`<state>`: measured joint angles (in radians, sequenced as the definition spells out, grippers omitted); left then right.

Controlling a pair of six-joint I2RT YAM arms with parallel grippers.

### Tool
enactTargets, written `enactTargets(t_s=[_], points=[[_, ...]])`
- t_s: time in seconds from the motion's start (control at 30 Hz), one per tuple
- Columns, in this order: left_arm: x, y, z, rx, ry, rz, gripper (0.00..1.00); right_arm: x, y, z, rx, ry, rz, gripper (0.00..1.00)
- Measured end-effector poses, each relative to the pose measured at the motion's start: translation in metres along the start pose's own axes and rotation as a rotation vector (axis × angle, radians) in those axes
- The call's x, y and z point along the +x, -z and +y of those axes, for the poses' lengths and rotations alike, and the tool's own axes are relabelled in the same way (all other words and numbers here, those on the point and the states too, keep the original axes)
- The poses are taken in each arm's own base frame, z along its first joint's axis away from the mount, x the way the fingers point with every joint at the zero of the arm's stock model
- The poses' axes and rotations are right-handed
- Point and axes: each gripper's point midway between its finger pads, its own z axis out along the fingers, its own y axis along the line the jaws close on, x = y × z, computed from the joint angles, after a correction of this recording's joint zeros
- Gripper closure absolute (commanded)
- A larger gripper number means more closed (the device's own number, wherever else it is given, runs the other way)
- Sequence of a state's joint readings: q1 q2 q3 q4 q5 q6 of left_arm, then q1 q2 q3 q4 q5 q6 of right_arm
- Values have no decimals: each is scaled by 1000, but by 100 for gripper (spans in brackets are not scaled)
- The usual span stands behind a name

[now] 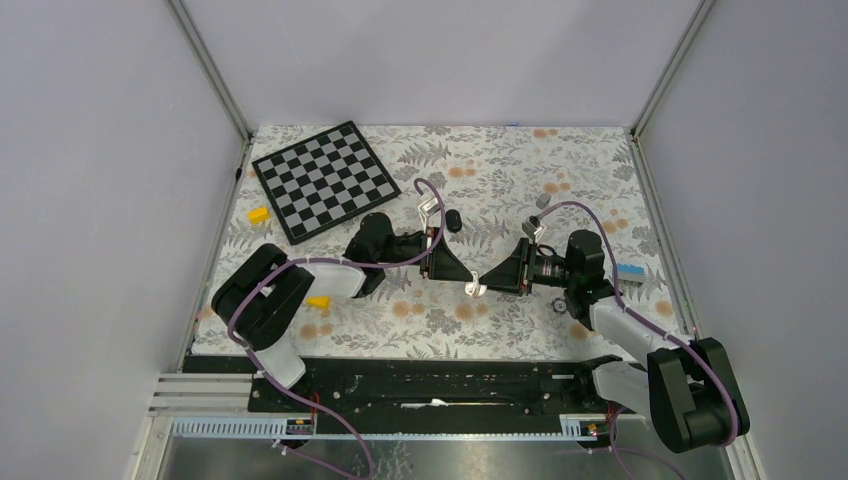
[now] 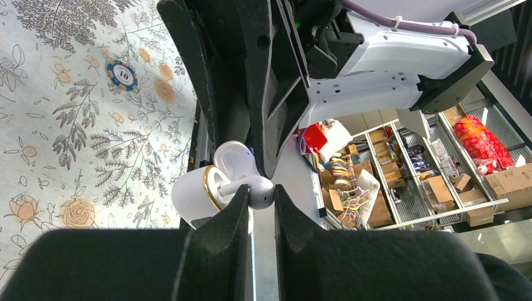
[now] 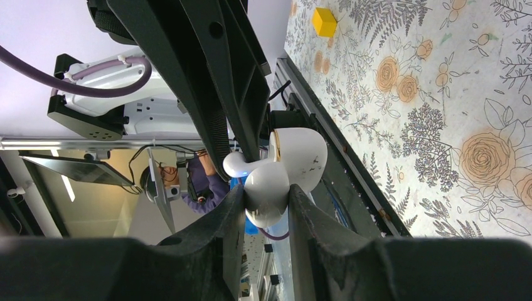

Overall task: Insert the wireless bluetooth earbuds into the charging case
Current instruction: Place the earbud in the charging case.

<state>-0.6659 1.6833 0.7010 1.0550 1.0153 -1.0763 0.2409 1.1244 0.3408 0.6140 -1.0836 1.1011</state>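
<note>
The charging case (image 2: 190, 202) is white with a gold rim and its lid (image 2: 234, 158) stands open. It is held in the air between both arms, seen in the top view (image 1: 476, 290). My right gripper (image 3: 266, 199) is shut on the case's rounded lid (image 3: 266, 195); the case body (image 3: 305, 157) sits just beyond. My left gripper (image 2: 260, 199) is shut on the head of a white stemmed earbud (image 2: 262, 194). Its stem points into the open case. The earbud also shows in the right wrist view (image 3: 235, 164). I see no other earbud.
A checkerboard (image 1: 325, 180) lies at the back left. Yellow blocks (image 1: 259, 214) (image 1: 319, 301) lie on the left, a black oval pebble (image 1: 453, 220) mid-table and a blue block (image 1: 629, 271) on the right. A poker chip (image 2: 121, 74) lies on the floral cloth.
</note>
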Motion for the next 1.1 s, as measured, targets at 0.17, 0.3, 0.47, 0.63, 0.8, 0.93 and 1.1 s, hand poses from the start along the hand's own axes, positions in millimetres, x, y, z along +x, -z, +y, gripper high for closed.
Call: enactTargets(t_s=[0.17,0.3,0.47,0.63,0.8,0.93,1.1], points=[[-1,0,-1,2,2,-1,100,0,0,0,0,0,0,100],[-4,-1,-2,5,-5,-10,100,0,0,0,0,-1,1,100],[-6,-2,-3,4,-9,-16,100,0,0,0,-1,-3,1,100],[-6,-2,-1,-1,-16,-19,100,0,0,0,-1,-4,1,100],[-6,-2,1,-11,-12,-20,100,0,0,1,-2,-2,0,100],[-7,-2,2,-12,-16,-22,100,0,1,2,-3,1,-1,100],[-7,-2,2,-12,-24,-23,100,0,1,2,-3,1,-1,100]])
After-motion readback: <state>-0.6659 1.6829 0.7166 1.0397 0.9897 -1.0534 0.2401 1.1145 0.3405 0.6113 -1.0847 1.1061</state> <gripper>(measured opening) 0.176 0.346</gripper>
